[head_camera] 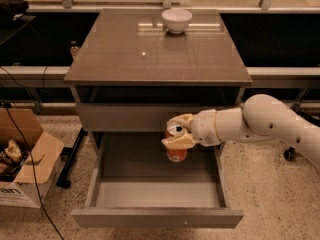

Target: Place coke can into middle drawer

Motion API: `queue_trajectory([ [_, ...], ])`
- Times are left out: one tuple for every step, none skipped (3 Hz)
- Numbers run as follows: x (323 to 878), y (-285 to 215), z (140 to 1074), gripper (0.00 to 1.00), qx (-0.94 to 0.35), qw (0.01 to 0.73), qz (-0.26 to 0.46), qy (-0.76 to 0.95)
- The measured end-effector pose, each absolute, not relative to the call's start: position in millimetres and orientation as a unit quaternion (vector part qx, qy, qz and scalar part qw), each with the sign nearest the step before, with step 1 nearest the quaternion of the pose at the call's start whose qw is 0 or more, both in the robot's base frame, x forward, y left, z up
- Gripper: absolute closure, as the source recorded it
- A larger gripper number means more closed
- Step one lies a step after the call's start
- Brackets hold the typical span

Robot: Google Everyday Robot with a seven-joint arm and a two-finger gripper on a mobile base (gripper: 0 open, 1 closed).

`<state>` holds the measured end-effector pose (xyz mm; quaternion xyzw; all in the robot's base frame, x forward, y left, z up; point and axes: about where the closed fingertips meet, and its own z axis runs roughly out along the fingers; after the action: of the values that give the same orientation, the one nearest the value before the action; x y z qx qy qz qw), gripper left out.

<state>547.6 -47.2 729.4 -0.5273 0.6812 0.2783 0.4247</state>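
The coke can [176, 153], orange-red with a silver top, is upright and held by my gripper [178, 132], whose pale fingers [179, 142] are closed around its upper part. The can hangs inside the opening of the middle drawer [156, 218], which is pulled out toward the front and shows a smooth grey inside. The can is near the drawer's back, right of centre; whether its base touches the drawer floor cannot be told. My white arm [260, 121] reaches in from the right.
A white bowl [176, 20] stands at the back of the cabinet top [150, 54]. The closed upper drawer front [120, 116] is just above the can. A cardboard box [22, 159] and cables lie on the floor at left. A chair wheel [289, 154] is at right.
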Motion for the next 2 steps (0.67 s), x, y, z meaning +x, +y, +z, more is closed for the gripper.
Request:
queue_trajectory([
  [547.6,-47.2,729.4,1.0,-0.527,0.425,0.278,0.681],
  [546.0,-45.4,708.0,1.0,-0.527,0.402,0.274,0.697],
])
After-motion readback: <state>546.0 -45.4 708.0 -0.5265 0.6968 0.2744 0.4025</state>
